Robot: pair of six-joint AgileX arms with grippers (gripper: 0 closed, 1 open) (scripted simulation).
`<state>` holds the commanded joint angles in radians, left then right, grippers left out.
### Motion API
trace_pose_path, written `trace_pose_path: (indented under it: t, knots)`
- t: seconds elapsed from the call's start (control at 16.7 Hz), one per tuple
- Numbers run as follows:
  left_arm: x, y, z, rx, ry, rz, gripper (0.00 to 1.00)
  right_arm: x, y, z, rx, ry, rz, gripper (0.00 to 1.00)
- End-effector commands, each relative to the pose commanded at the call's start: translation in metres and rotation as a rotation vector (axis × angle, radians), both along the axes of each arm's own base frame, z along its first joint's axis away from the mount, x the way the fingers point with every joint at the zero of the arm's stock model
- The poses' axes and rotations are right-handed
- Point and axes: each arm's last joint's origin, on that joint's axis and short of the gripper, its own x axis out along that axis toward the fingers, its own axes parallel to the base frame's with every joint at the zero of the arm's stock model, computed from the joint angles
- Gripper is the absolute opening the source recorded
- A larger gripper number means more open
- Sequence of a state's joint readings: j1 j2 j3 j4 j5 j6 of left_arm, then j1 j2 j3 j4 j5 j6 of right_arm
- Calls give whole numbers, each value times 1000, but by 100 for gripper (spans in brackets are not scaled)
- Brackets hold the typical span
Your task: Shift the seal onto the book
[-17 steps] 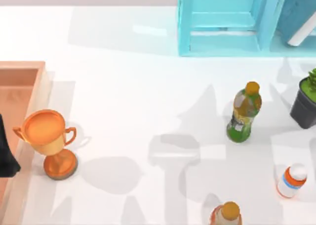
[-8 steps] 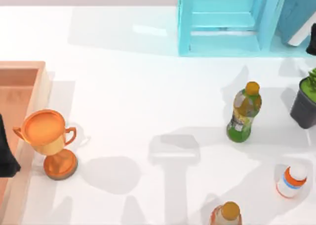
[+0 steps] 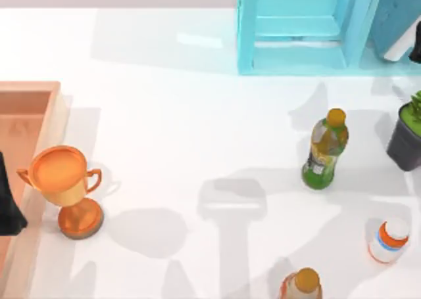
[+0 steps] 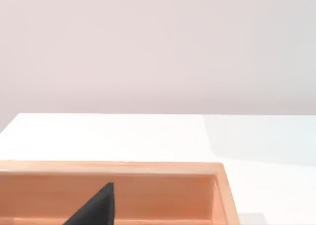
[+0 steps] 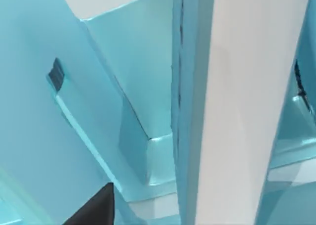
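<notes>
At the table's (image 3: pixel 197 102) far right edge we see our right gripper (image 3: pixel 416 46) beside the book (image 3: pixel 398 16), which leans in the light-blue shelf (image 3: pixel 296 29). Our left gripper (image 3: pixel 8 207) rests parked over the wooden tray (image 3: pixel 33 95). Whether either gripper is apart or together, we cannot tell.

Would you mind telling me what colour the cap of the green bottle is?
Orange: the green bottle has an orange cap, seen best in the top view.
</notes>
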<state>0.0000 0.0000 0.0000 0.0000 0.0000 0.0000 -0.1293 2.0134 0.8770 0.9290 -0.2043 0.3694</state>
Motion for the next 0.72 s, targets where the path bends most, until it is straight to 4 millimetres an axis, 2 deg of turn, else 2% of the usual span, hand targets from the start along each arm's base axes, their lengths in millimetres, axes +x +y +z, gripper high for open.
trace_pose_path:
  t: [0.18,0.48,0.72]
  knots:
    - [0,0,0,0,0,0,100,25,-1,4,0,0,0,100]
    - [0,0,0,0,0,0,100,71,4,-13,1,1,1,100]
    - [0,0,0,0,0,0,100,87,11,-28,2,1,1,100]
